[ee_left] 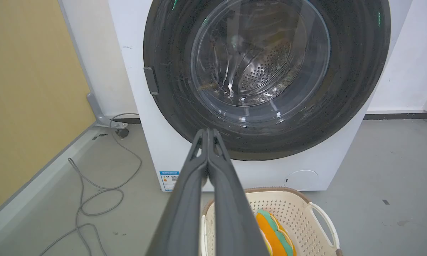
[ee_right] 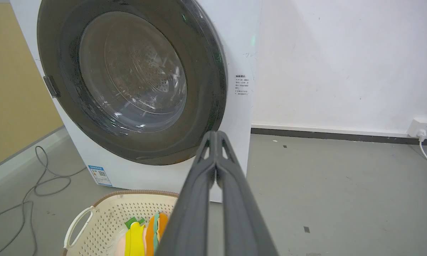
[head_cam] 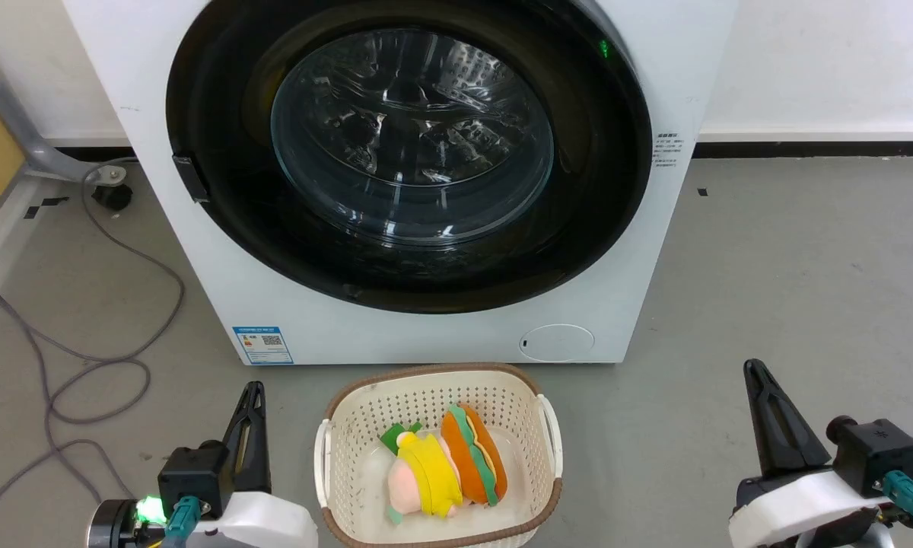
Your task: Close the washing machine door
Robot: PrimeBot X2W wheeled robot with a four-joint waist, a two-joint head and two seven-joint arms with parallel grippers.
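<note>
Straight ahead, in the front of the white washing machine [head_cam: 426, 339]: the washing machine door [head_cam: 411, 160], large and round, lying flush against the cabinet. Wide glossy black rim [head_cam: 221, 152] with a small dark tab [head_cam: 190, 179] at its left edge and a green glint [head_cam: 603, 48] at upper right. At centre, a bulging clear glass window [head_cam: 412, 137], with the perforated steel drum showing through it. Low on the machine front, a blue sticker [head_cam: 262, 345] at left and a round cap [head_cam: 556, 342] at right.

On the grey floor [head_cam: 768, 289] just before the machine: a cream basket [head_cam: 434, 378] holding plush toys [head_cam: 445, 468]. To the left, a grey cable [head_cam: 114, 358] in loops.

Left claw [head_cam: 255, 388] low beside the basket, fingers pressed together, well apart from the door. Right claw [head_cam: 753, 369] at lower right, likewise pressed together, clear of the door.
</note>
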